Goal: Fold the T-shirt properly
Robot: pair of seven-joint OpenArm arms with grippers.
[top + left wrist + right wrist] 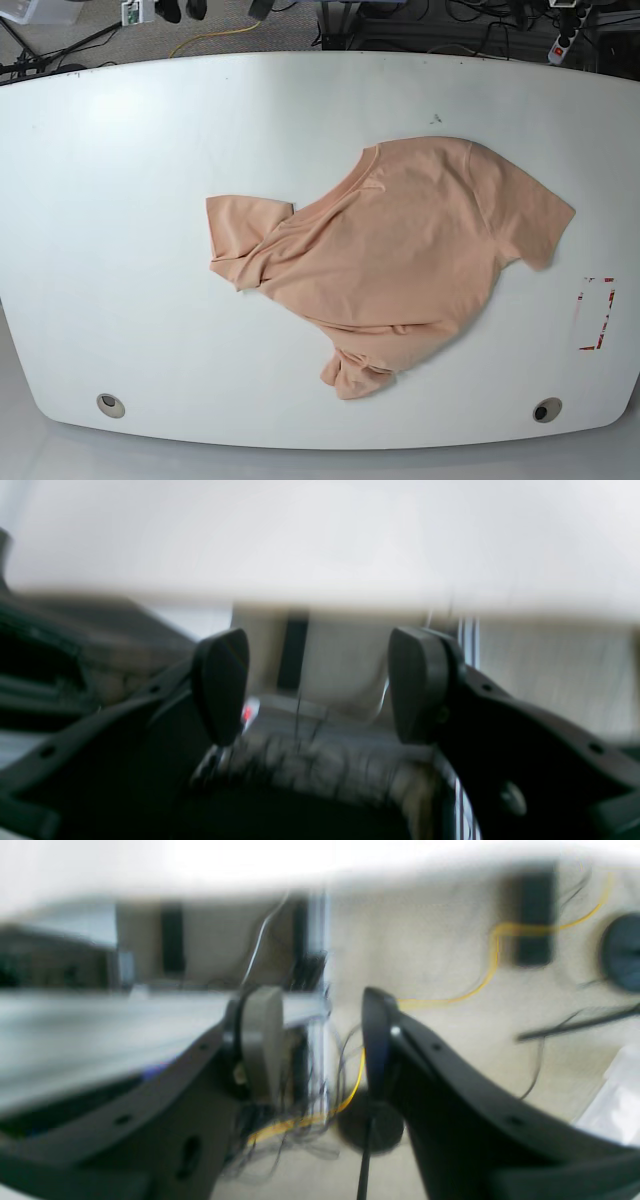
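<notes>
The T-shirt point(400, 240) lies rumpled and unfolded at mid-table, lower part bunched toward the near side. Left gripper point(319, 685) and right gripper point(316, 1042) are positioned beyond the far edge of the table point(120, 300), fingers parted, nothing held.

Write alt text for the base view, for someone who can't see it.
A peach T-shirt lies unfolded and crumpled on a white table, one sleeve spread toward the right, the other toward the left, its lower part bunched toward the bottom of the picture. Two round fittings sit near the table's lower corners; cables and equipment line the top edge.
</notes>
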